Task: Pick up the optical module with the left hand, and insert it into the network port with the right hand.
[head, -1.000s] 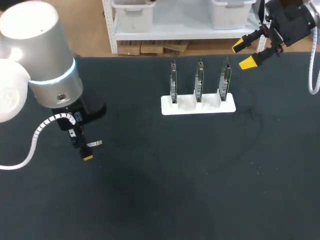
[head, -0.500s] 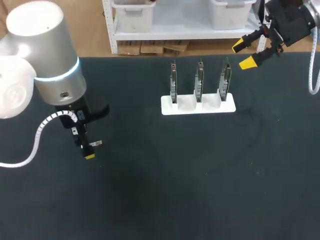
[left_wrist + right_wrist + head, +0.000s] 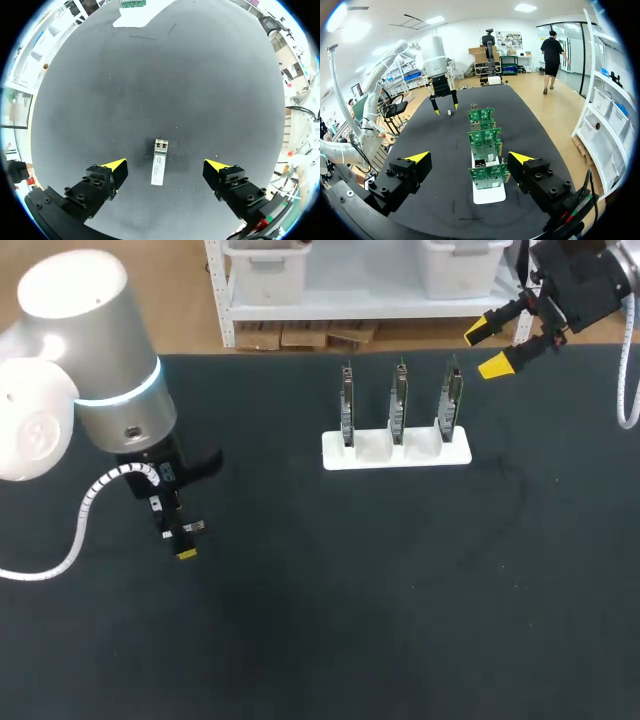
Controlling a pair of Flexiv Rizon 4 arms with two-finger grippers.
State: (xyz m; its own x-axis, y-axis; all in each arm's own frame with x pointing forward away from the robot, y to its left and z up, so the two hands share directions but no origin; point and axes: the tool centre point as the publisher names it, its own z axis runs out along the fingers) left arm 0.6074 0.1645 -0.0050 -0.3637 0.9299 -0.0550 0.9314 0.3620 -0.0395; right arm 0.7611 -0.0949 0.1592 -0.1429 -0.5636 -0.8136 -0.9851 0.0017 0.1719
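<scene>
**Left and right arms over the tabletop.** Your left end effector (image 3: pixel 166 166) hung above the tabletop (image 3: pixel 400 620), at about 9 o'clock from its centre, with its fingers spread wide. The optical module (image 3: pixel 158 169) lay flat on the tabletop between those fingers, touching neither, with its long axis pointing ahead of the end effector. At 12 o'clock stood a white holder (image 3: pixel 396 452) carrying three upright circuit boards (image 3: pixel 399 400) in a row. Your right end effector (image 3: pixel 488 348) hung at 2 o'clock from the holder, near the tabletop's far edge, with its fingers spread and holding nothing.
</scene>
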